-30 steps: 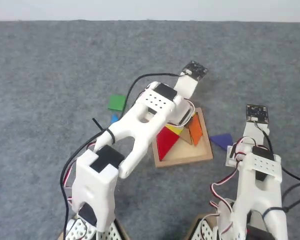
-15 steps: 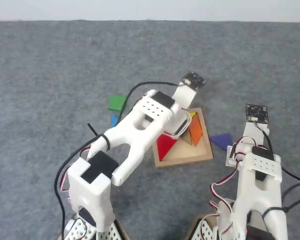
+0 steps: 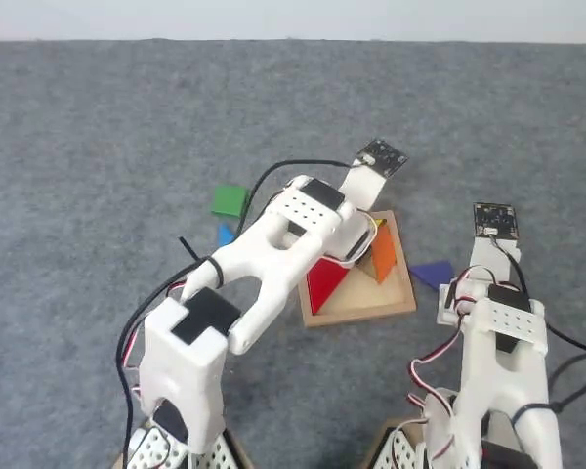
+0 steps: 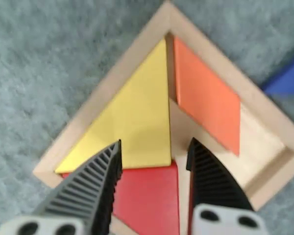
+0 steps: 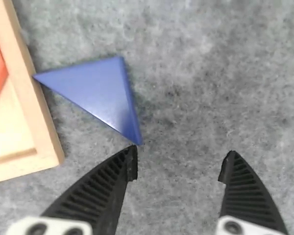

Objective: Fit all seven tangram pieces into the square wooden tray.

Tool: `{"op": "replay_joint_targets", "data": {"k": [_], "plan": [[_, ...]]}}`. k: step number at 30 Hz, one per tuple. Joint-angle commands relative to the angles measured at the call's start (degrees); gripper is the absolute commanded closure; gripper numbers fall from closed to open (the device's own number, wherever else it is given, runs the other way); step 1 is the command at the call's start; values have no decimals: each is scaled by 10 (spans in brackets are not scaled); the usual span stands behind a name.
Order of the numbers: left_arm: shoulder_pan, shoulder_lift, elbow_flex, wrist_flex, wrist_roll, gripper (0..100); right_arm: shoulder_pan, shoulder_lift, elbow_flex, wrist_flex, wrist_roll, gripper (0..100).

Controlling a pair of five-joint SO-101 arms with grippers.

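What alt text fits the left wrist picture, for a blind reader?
An open black gripper hangs over a square wooden tray holding a yellow triangle, an orange piece and a red piece, on a grey mat.

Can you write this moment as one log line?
left claw open above tray | tray holds yellow piece, red piece, orange piece | right claw open near blue triangle | green piece outside

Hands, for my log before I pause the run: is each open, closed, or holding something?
Left hand: open, holding nothing, over the yellow piece in the tray.
Right hand: open, holding nothing, near the blue triangle on the carpet.
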Motion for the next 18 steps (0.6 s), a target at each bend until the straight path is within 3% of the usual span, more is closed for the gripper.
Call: {"op": "replay_joint_targets", "data": {"k": [1,7,12,18], "plan": [[4,0,-36,8,-7,798,-4,-5,-24,-7,-3,724],[2,-11,-46,34,-7,798,-4,-5,-24,-6,-3,724],[-12,-119,-3,36,-4,827,-4,-5,-23,-6,-3,724],[-120,-248,68,39,-7,826,-4,-5,-23,-5,-3,724]]}}
